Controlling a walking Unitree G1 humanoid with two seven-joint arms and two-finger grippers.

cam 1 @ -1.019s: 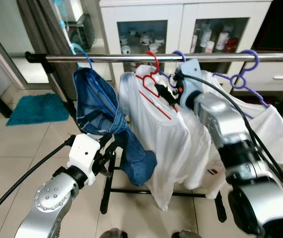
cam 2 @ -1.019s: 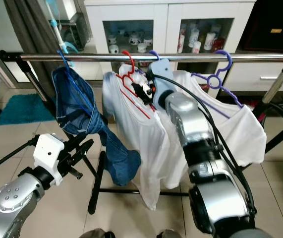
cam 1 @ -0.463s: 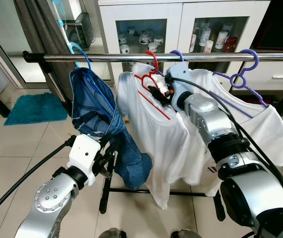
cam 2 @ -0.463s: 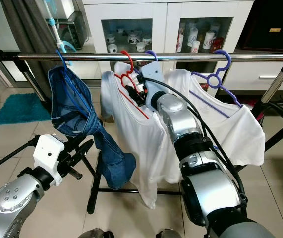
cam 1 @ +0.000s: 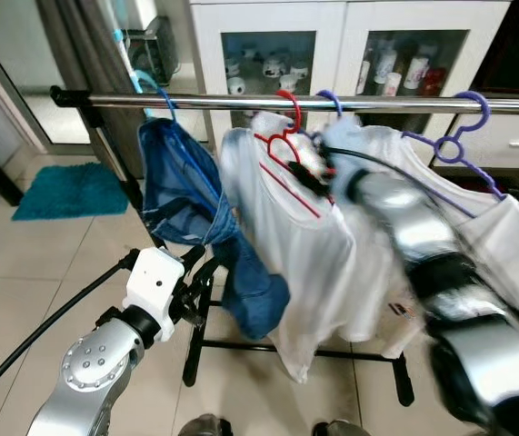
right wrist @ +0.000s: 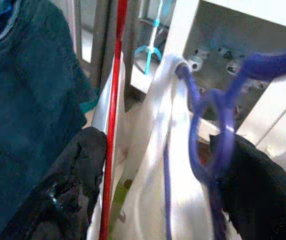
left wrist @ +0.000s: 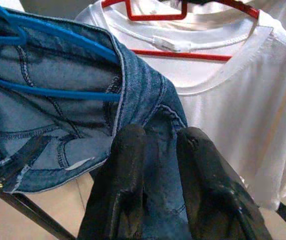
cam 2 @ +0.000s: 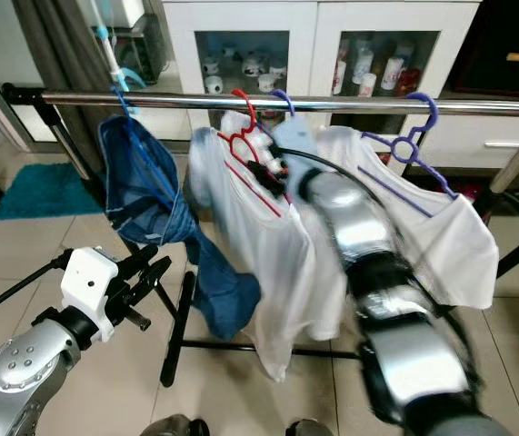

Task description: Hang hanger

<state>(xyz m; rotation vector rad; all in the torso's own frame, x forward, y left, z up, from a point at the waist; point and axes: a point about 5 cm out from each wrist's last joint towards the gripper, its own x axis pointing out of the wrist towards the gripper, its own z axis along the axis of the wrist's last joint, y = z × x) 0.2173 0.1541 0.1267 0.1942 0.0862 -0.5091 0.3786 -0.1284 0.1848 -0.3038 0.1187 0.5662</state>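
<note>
Left to right: teal rug [cam 1: 70, 192] on the tiled floor, then blue hanger [cam 1: 161, 107] on the steel rail [cam 1: 241, 102] carrying bunched denim jeans [cam 1: 186, 200]. Left hand [left wrist: 167, 187] sits low by the jeans, its fingers a little apart, holding nothing. Next, red hanger [cam 1: 286, 136], hooked on the rail with a soft white t-shirt [cam 1: 286, 245]. Right hand [right wrist: 153, 180] is up at the shirt collars, blurred in the head views; fingers wide apart, red wire by one finger, thin purple hanger [right wrist: 210, 125] by the other. Second purple hanger [cam 1: 464, 136] hangs farther right. Risk, as I judge it: a finger snagging the loose fabric or thin plastic hooks when pulling back could drag a hanger off the smooth round rail.
</note>
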